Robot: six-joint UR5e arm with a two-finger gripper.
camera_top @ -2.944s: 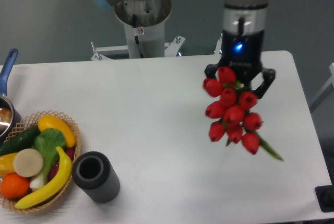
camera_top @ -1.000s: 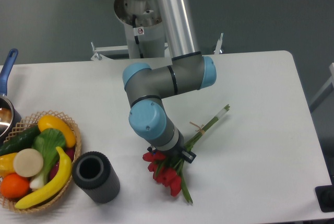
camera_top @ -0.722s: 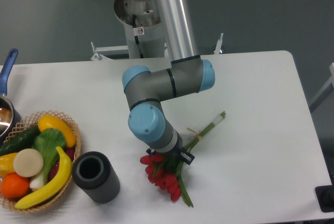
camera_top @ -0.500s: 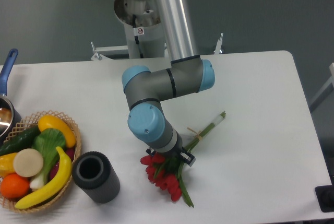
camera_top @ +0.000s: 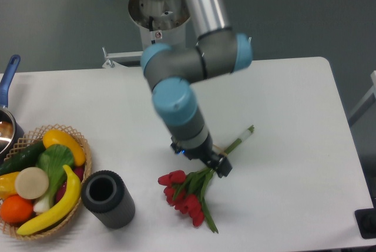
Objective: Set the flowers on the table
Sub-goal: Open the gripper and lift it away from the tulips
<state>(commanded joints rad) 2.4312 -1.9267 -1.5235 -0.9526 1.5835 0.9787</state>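
Observation:
The flowers (camera_top: 183,197), red tulip buds on green stems tied with twine, lie flat on the white table (camera_top: 282,87) near its front edge. The buds point front-left and the stem ends reach back-right. My gripper (camera_top: 200,158) hangs just above the middle of the stems. Its fingers look spread apart, and the stems lie loose below them. The arm hides part of the stems.
A wicker basket (camera_top: 82,146) of fruit and vegetables sits at the front left. A black ribbed cylinder (camera_top: 107,199) stands beside it, left of the buds. A pot with a blue handle (camera_top: 9,76) is at the left edge. The robot base (camera_top: 158,23) stands behind the table.
The flowers went from hanging in the air at the right to lying on the table. In the last half second the arm rose and swung right; the flowers stayed in place.

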